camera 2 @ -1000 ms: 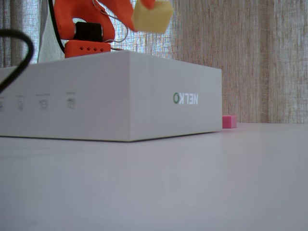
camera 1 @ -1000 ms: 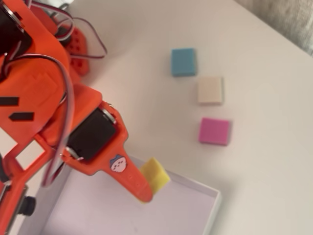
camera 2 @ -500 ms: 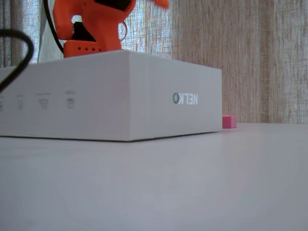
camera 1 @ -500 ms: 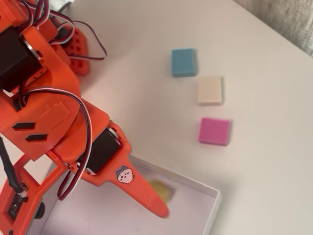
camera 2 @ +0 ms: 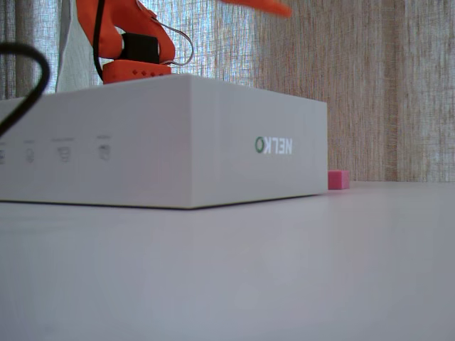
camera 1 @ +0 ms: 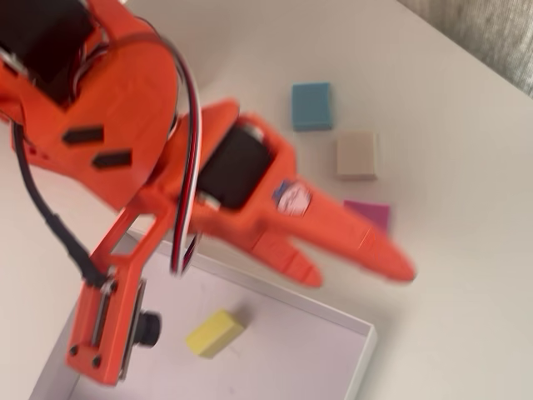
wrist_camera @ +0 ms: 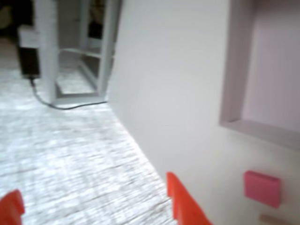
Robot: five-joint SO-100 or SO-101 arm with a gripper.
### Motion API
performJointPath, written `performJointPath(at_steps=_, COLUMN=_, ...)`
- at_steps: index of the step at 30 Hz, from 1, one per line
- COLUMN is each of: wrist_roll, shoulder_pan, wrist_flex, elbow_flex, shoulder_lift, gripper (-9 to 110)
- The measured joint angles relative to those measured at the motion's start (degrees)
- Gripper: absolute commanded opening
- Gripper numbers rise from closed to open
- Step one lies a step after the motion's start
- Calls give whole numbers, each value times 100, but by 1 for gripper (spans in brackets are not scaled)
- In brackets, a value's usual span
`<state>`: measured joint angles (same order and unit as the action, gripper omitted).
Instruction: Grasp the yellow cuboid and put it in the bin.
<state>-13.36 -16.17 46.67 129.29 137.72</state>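
The yellow cuboid [camera 1: 215,333] lies inside the white bin [camera 1: 365,337], near its middle, in the overhead view. My orange gripper [camera 1: 360,273] is open and empty. It hangs over the table just past the bin's far wall, well apart from the cuboid. In the wrist view the gripper [wrist_camera: 96,211] shows two spread fingertips [wrist_camera: 183,206] with nothing between them, and a corner of the bin [wrist_camera: 232,70] is at the right. The fixed view shows the bin's outer wall [camera 2: 178,142] and one finger [camera 2: 256,6] high above; the cuboid is hidden there.
A blue block [camera 1: 312,106], a beige block [camera 1: 358,155] and a pink block [camera 1: 371,214] lie on the white table beyond the bin. The pink block is partly under my finger; it also shows in the fixed view [camera 2: 338,179] and the wrist view [wrist_camera: 262,188].
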Motion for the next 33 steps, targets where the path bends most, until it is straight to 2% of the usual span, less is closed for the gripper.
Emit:
performJointPath(at_steps=4, wrist_roll=0, shoulder_pan=-738, wrist_flex=-255, elbow_flex=-132, shoulder_lift=439, gripper=35)
performJointPath(at_steps=7, wrist_roll=193, shoulder_pan=-817, wrist_flex=-378, elbow_flex=105, shoulder_lift=1028, gripper=35)
performJointPath(at_steps=18, wrist_roll=334, shoulder_pan=-510, wrist_flex=-141, elbow_flex=3041, shoulder_lift=3472, gripper=35)
performJointPath(at_steps=27, wrist_roll=343, shoulder_pan=-343, wrist_flex=1116, elbow_flex=3981, shoulder_lift=4667, gripper=35)
performJointPath(at_steps=30, wrist_roll=343, shoulder_pan=-193, wrist_flex=1450, elbow_flex=4157, shoulder_lift=4931, gripper=31)
performJointPath(at_steps=33, wrist_roll=343, shoulder_pan=-105, wrist_flex=1740, elbow_flex=4263, shoulder_lift=5124, gripper=21)
